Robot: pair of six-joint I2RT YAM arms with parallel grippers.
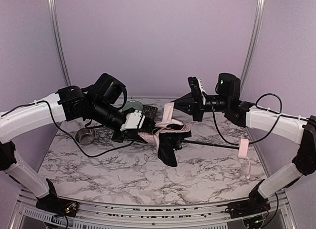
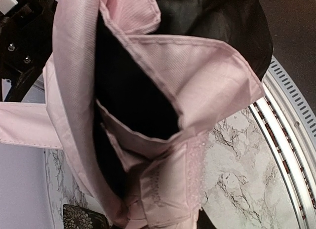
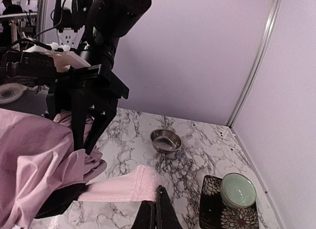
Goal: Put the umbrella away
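The umbrella (image 1: pixel 168 136) is held half folded above mid-table, pale pink outside and black inside. Its thin shaft (image 1: pixel 212 145) runs right to the pink handle (image 1: pixel 243 148), which has a hanging wrist strap. My left gripper (image 1: pixel 142 127) clamps the bunched canopy at its left end. Pink and black folds (image 2: pixel 197 76) fill the left wrist view and hide the fingers. My right gripper (image 3: pixel 159 210) is shut on the end of the pink closure strap (image 3: pixel 123 187). In the top view that strap (image 1: pixel 169 110) rises from the canopy to the right gripper (image 1: pixel 177 104).
A small steel bowl (image 1: pixel 85 136) sits at the left of the marble table. A pale green bowl (image 3: pixel 238 189) rests on a black patterned dish (image 3: pixel 212 211) behind the umbrella. Lilac walls close in the back and sides. Both arms' cables hang near the umbrella.
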